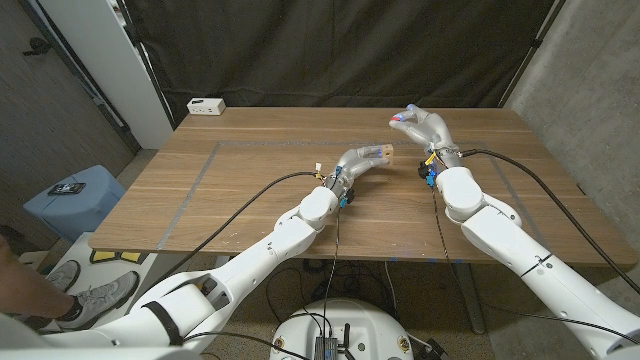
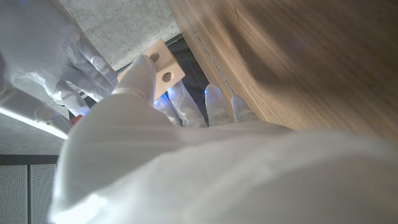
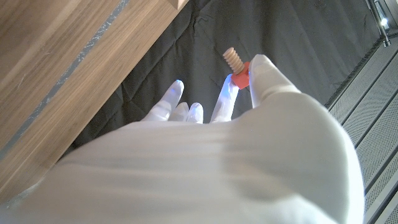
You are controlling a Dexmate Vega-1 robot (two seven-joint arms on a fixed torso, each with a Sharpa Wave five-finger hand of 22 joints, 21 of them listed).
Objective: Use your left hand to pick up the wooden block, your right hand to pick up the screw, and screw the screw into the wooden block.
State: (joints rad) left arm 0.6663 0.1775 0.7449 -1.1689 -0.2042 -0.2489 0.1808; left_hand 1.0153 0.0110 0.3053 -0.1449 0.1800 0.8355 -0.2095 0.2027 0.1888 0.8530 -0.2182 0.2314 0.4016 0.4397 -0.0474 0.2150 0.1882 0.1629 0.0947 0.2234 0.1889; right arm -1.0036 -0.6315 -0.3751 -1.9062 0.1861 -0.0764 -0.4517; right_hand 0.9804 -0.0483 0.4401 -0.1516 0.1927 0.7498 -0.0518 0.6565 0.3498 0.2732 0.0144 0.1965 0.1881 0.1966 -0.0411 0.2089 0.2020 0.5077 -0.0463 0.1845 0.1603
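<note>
My left hand (image 1: 362, 160) is raised over the middle of the table and grips the pale wooden block (image 1: 384, 152). In the left wrist view the block (image 2: 163, 64) shows two round holes beyond my left hand (image 2: 143, 124). My right hand (image 1: 422, 127) is lifted to the right of the block and pinches the screw (image 1: 399, 119) by its red head. In the right wrist view the screw (image 3: 236, 62) has a tan threaded shaft pointing away from my right hand (image 3: 249, 124). A small gap separates screw and block.
The wooden table (image 1: 250, 190) carries a taped rectangle outline. A white power strip (image 1: 206, 105) lies at the far left corner. A blue stool (image 1: 75, 195) stands left of the table, and a person's shoes (image 1: 85, 300) show at the lower left.
</note>
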